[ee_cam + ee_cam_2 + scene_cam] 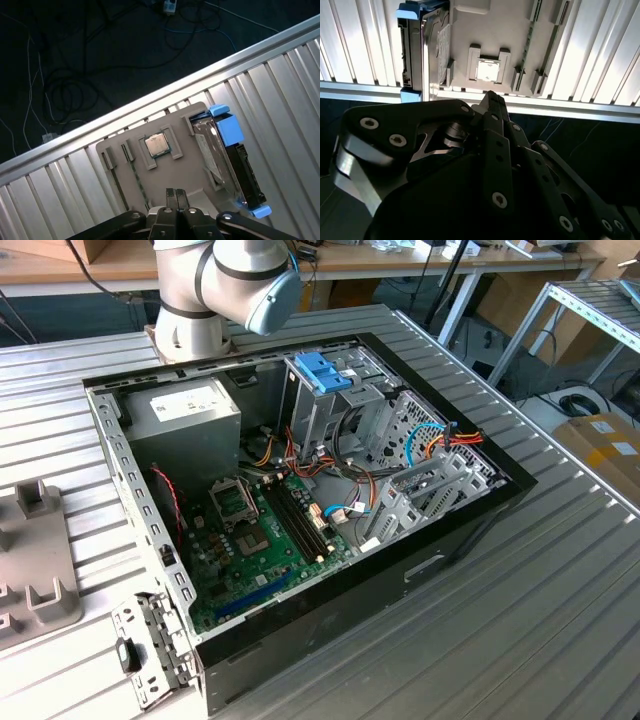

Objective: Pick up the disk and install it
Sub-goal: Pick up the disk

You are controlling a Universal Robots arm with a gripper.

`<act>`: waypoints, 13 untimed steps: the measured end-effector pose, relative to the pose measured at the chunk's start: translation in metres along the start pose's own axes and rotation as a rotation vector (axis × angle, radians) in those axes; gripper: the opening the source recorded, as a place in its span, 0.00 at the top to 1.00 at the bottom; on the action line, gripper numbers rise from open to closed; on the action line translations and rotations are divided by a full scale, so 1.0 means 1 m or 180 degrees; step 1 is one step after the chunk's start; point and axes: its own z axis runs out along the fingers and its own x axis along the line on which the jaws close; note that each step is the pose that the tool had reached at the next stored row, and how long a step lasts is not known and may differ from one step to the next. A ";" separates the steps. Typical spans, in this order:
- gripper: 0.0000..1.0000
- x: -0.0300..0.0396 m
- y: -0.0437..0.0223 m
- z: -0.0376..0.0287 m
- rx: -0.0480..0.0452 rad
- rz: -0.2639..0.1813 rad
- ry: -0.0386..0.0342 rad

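the gripper [175, 192] is caught in both wrist views above the grey tray [167, 174]. its two fingers are pressed flat together with nothing between them: closed and empty. the disk [227, 165] is parked in that tray, stood on one long edge in a slot at the tray's outer side. its silver face is turned toward the middle pocket, and the blue carrier frame [227, 127] is wrapped round its ends. no contact is made; the disk is near the fingertips but apart from them.

now the relation that matters. in the second wrist view the gripper [491, 96] is pointed straight at the small square chip [487, 69] in the middle pocket, and the disk [426, 45] is left off to one side. so the disk is offset sideways from the tool, across its own thin dimension. its long axis is laid parallel to the slats of the slatted table [290, 90], with one end close to the table's edge rail. that axis is roughly in line with the seam between the closed fingers.

in the exterior view the open computer case [430, 560] is set on the table below the arm [220, 280], and its drive cage [340, 415] is topped by a blue handle [322, 372]. the disk is not yet picked up, so the pick is judged barely begun and the install untouched.
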 end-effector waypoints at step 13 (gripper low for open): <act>0.90 0.0000 0.0000 0.0000 0.0006 -0.0231 0.0010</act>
